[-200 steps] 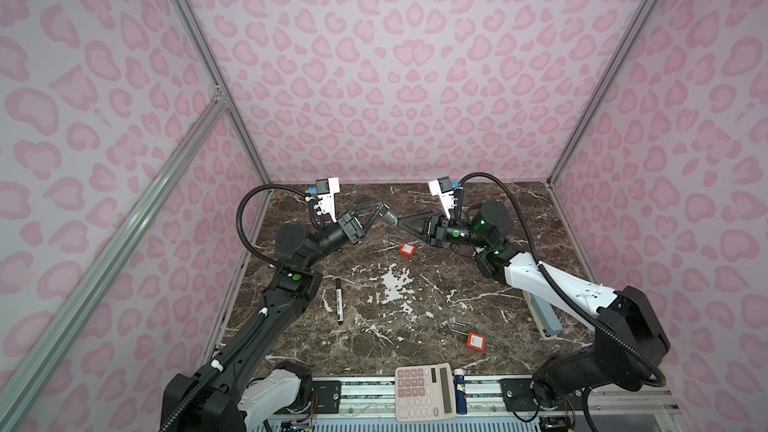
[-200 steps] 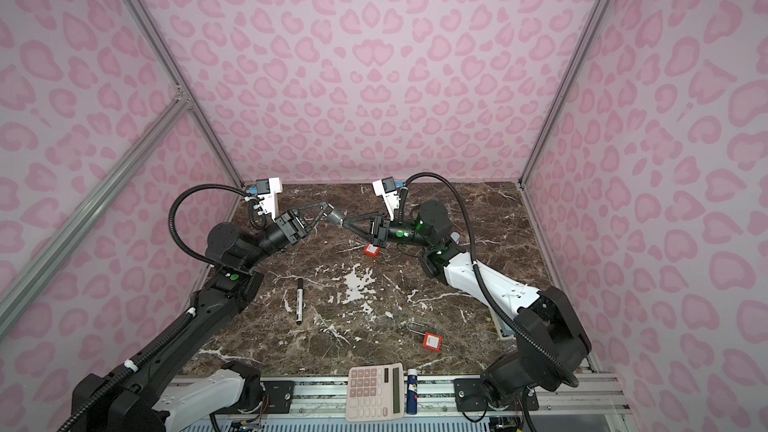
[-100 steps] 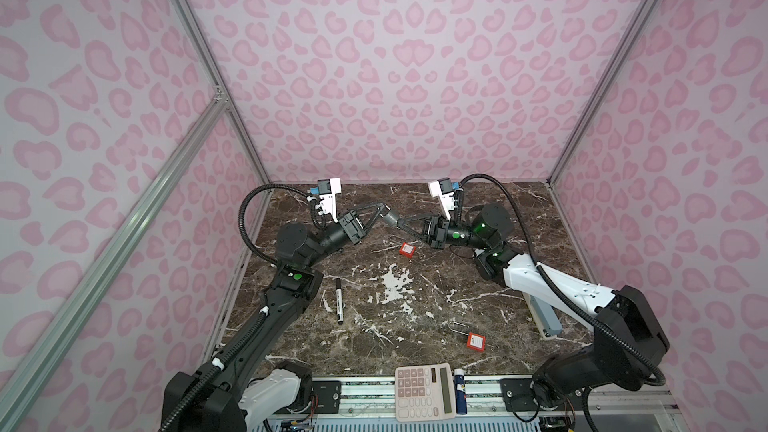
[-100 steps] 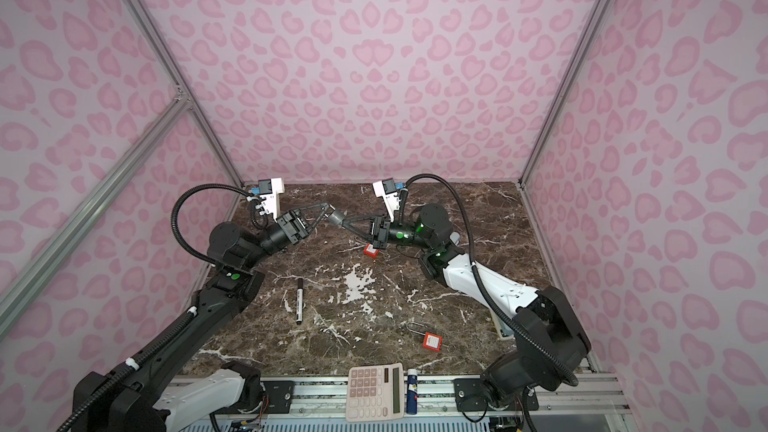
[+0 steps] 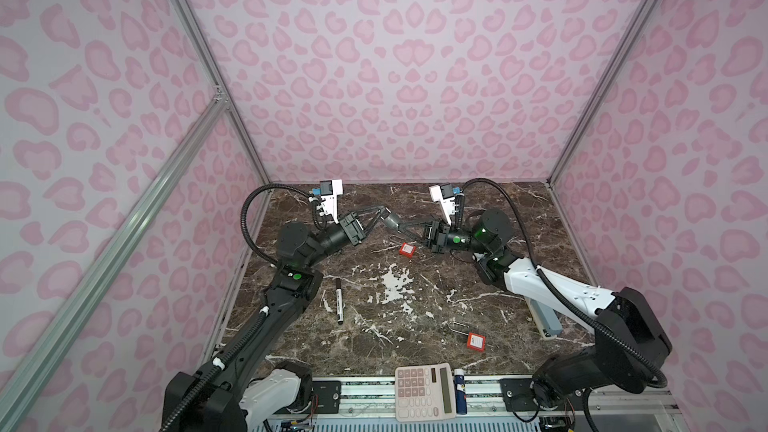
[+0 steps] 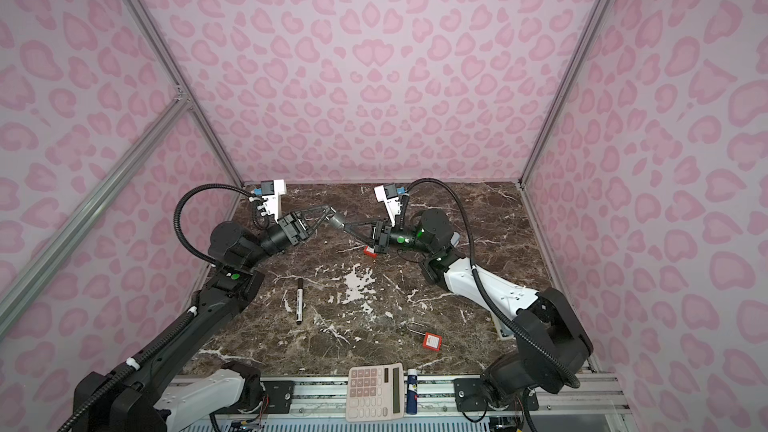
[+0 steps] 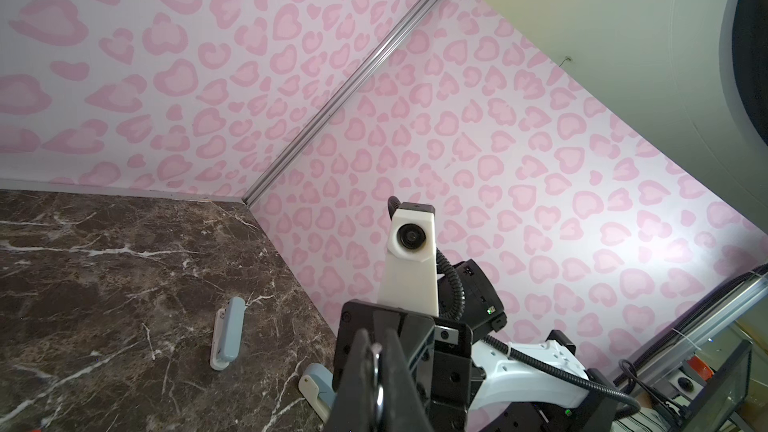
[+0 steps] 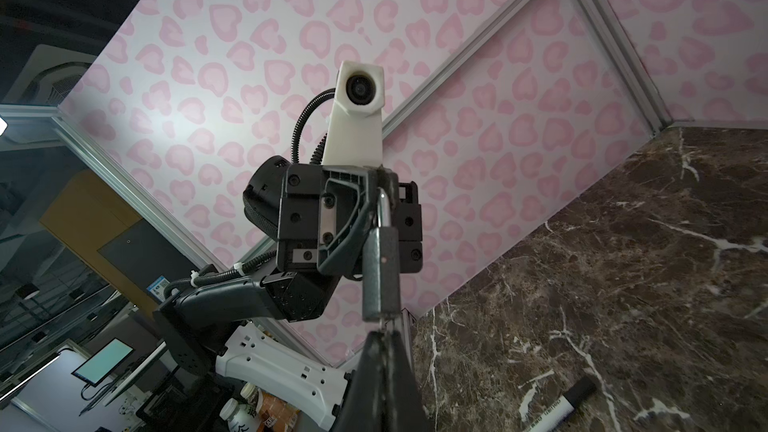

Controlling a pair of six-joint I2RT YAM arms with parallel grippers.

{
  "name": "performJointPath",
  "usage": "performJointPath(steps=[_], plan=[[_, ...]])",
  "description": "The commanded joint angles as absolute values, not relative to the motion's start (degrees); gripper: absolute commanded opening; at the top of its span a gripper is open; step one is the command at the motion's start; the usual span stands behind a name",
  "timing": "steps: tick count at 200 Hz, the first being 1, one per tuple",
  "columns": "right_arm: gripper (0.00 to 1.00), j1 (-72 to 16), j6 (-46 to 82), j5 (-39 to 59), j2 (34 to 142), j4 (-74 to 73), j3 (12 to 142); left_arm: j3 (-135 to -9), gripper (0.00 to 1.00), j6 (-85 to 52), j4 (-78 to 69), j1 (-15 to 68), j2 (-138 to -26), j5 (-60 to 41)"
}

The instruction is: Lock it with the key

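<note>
Left tool (image 5: 384,214) grips padlock (image 5: 391,221) shackle; right tool (image 5: 402,226) pinches key (image 8: 385,320) (barely visible) at its base.

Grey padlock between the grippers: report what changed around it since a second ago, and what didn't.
The right gripper closed its jaws at the base of the grey padlock, seemingly onto the key there; neither arm visibly travelled. The left gripper stayed shut on the padlock's shackle, holding it off the table. Marker and calculator lie unmoved.
</note>
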State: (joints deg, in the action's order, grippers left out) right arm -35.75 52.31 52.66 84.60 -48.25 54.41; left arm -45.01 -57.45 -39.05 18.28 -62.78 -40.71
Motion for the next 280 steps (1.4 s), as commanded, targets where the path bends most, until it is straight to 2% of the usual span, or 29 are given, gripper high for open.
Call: performJointPath(steps=[1,54,90,102,129,157,215,280], plan=[[0.00,-35.60,51.99,53.09,84.36,-47.90,53.55,-44.98,0.04,-57.93,-42.80,17.85,-62.31,-38.58],[0.00,-35.52,51.01,53.45,83.44,-46.59,51.74,-45.22,0.04,-57.40,-41.87,16.62,-61.92,-39.84],[0.00,-34.79,49.47,53.66,81.91,-43.54,50.30,-45.95,0.04,-57.40,-38.08,11.24,-62.11,-44.07],[0.00,-34.43,48.22,53.79,81.42,-41.28,49.97,-47.38,0.04,-53.33,-30.84,10.30,-62.67,-45.17],[0.00,-34.02,44.58,53.75,80.52,-34.63,49.62,-53.67,0.04,-33.64,-2.00,10.28,-67.49,-46.46],[0.00,-34.02,42.92,50.98,78.97,-30.70,47.25,-54.29,0.03,-21.03,11.66,10.26,-73.10,-43.85],[0.00,-34.04,48.15,44.36,77.65,-31.73,37.32,-49.13,0.03,-15.16,13.22,14.78,-81.20,-43.26],[0.00,-34.79,52.05,40.91,76.38,-32.45,31.73,-52.78,0.03,-13.03,11.06,18.54,-101.41,-51.00]])
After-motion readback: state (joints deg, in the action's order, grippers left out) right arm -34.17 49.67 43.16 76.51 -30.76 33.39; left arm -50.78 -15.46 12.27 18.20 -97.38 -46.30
